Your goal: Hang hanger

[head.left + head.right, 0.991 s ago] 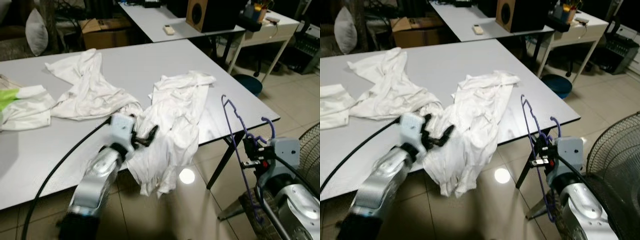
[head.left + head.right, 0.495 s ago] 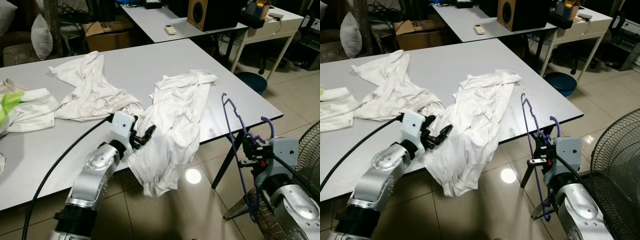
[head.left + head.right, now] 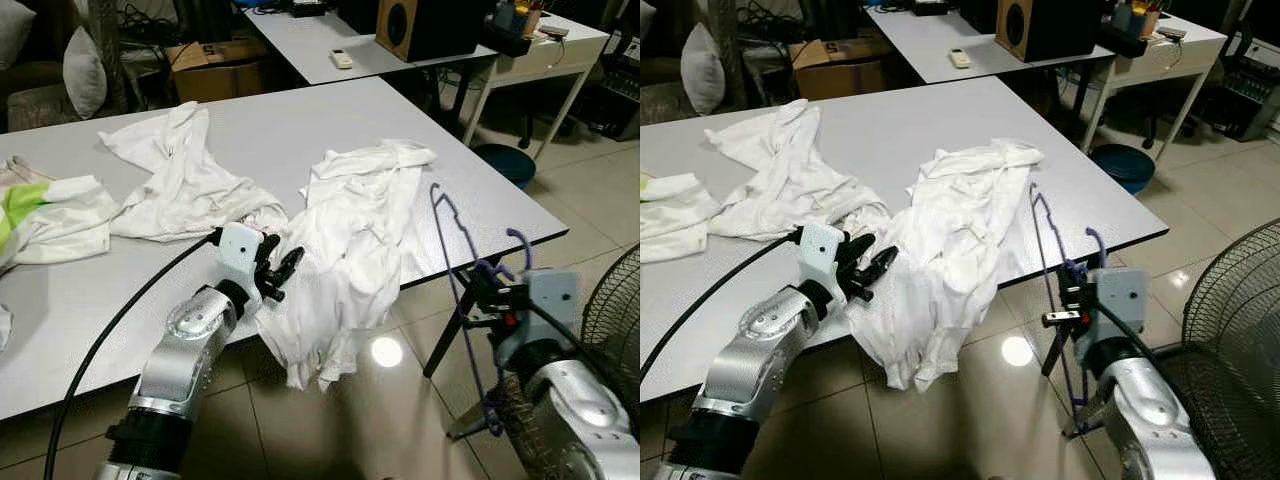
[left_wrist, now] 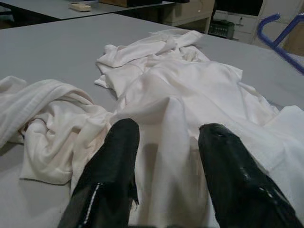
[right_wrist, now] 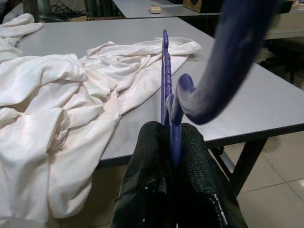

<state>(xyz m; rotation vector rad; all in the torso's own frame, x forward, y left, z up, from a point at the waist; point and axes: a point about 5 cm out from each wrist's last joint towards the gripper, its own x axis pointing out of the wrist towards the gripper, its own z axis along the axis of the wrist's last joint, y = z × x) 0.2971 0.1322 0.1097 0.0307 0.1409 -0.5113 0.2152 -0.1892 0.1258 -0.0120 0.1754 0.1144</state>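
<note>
A white garment (image 3: pixel 350 230) lies crumpled at the near edge of the grey table (image 3: pixel 270 120), with part of it hanging over the edge toward the floor. My left gripper (image 3: pixel 283 270) is at its left side, open. In the left wrist view the black fingers (image 4: pixel 114 156) straddle a raised fold of that cloth (image 4: pixel 180 95). Off the table's right end, my right gripper (image 3: pixel 490 300) holds a purple hanger (image 3: pixel 455 250) upright, hook upward. The right wrist view shows the fingers (image 5: pixel 152 166) shut on the hanger's bar (image 5: pixel 165 71).
A second white garment (image 3: pixel 180 180) and a white-and-green one (image 3: pixel 40 215) lie farther left on the table. A standing fan (image 3: pixel 615 310) is close by my right arm. Behind are a table with a speaker (image 3: pixel 420 25), a blue bin (image 3: pixel 505 165) and a cardboard box (image 3: pixel 215 60).
My right gripper has carried the hanger a little to the left, farther from the table corner. The left gripper has shifted slightly at the cloth. The camera moved a bit.
</note>
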